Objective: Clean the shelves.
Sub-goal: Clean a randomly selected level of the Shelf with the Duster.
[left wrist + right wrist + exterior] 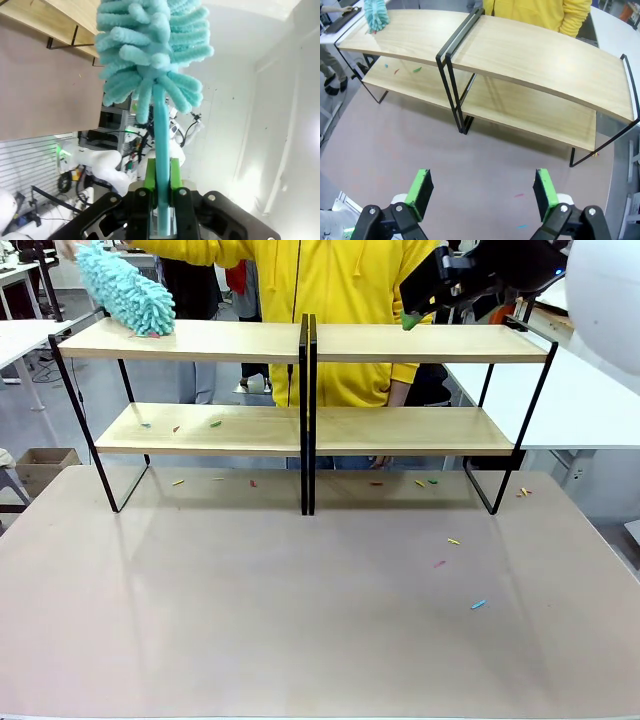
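The shelves are two wooden racks with black frames, side by side, the left rack (200, 340) and the right rack (430, 343). A fluffy teal duster (125, 290) rests its head on the left end of the left rack's top board. In the left wrist view my left gripper (161, 200) is shut on the duster's teal handle (161, 145), with the head (150, 45) above it. My right gripper (412, 318) hovers in front of the right rack. It stands open (482, 192) with nothing between its green pads, high above the table.
Small coloured scraps lie on the lower left board (215, 424) and on the table (453, 540), (478, 604). A person in a yellow top (330, 280) stands behind the racks. White tables (590, 400) flank both sides. The near tabletop (250, 620) is mostly bare.
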`<act>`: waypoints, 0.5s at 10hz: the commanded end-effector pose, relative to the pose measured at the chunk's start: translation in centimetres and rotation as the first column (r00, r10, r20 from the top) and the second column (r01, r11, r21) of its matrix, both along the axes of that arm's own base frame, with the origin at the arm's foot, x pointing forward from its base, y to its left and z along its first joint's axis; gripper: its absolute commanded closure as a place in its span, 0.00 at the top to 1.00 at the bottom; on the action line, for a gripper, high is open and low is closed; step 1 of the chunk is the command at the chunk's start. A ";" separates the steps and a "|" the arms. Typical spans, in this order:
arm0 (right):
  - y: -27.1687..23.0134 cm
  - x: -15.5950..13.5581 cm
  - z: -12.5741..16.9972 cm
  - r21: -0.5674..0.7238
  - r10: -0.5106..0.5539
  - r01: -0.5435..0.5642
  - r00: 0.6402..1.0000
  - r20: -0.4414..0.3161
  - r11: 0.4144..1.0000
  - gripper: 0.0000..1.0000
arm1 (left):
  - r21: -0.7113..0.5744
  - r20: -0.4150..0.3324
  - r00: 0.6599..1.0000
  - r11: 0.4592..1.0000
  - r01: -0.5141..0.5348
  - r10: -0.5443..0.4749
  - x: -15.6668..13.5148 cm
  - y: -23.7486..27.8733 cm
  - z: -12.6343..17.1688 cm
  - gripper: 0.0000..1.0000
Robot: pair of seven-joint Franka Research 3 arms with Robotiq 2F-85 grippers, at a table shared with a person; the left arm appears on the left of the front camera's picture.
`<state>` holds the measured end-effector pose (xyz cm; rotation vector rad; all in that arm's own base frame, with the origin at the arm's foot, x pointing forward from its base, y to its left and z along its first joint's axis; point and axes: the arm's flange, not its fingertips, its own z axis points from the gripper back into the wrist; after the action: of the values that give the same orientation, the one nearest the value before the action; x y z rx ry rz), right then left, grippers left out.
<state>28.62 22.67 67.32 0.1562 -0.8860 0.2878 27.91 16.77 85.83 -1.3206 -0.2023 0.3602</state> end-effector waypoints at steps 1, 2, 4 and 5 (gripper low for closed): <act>0.0 0.1 0.1 0.000 -0.006 0.006 1.000 0.004 1.000 1.00 | -0.034 -0.086 0.996 0.999 -0.027 0.024 2.1 -0.2 1.7 0.13; 0.0 0.1 0.1 0.000 -0.006 0.006 1.000 0.004 1.000 1.00 | -0.034 -0.086 0.996 0.999 -0.027 0.024 2.1 -0.2 1.7 0.13; 0.0 0.1 0.1 0.000 -0.006 0.006 1.000 0.004 1.000 1.00 | 0.080 -0.006 0.989 0.985 0.150 -0.150 1.6 0.1 -0.5 0.13; 0.0 0.1 0.1 0.000 -0.006 0.006 1.000 0.004 1.000 1.00 | 0.146 0.105 0.969 0.967 0.207 -0.223 0.9 1.6 -1.6 0.13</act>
<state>28.64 22.67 67.30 0.1561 -0.8854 0.2877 29.77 16.38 85.03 -1.2724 -0.1195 0.2447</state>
